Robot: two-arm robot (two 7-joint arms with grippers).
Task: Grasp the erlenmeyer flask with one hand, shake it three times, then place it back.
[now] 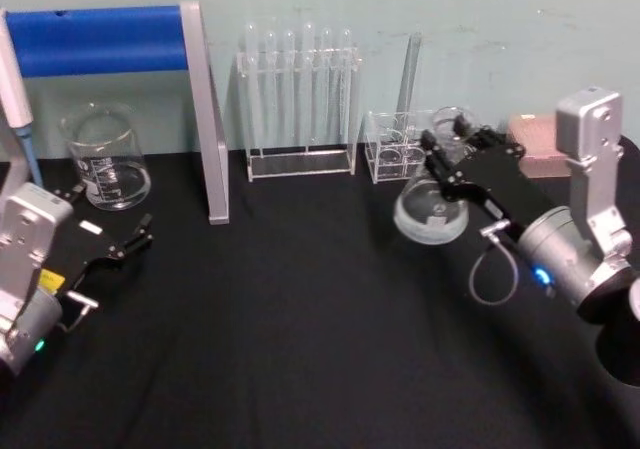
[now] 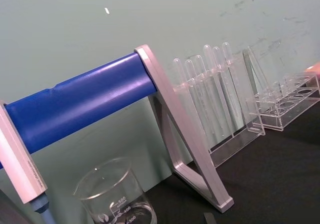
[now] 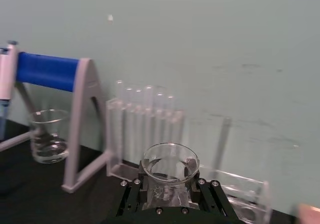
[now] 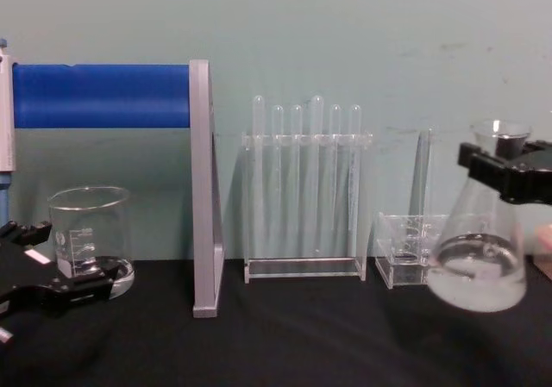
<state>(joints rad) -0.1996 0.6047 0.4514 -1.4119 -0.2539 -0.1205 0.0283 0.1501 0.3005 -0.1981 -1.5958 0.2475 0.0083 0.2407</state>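
Clear glass conical erlenmeyer flask point(image 4: 479, 266) hangs aloft, neck upward, slightly tilted, its narrow neck clamped by the black right gripper point(image 4: 504, 170); the left gripper point(image 1: 118, 244) rests with fingers spread.

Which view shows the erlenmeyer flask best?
The chest view: the erlenmeyer flask hangs in full side profile, neck in the right gripper. The head view shows it from above; the right wrist view, mainly its rim.

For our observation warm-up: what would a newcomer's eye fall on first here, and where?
First, the erlenmeyer flask, held tilted above the table at the right, its neck clamped in the right gripper. Then the thick blue bar on its grey frame, back left, beside the test tube rack. The left gripper sits open by the beaker.
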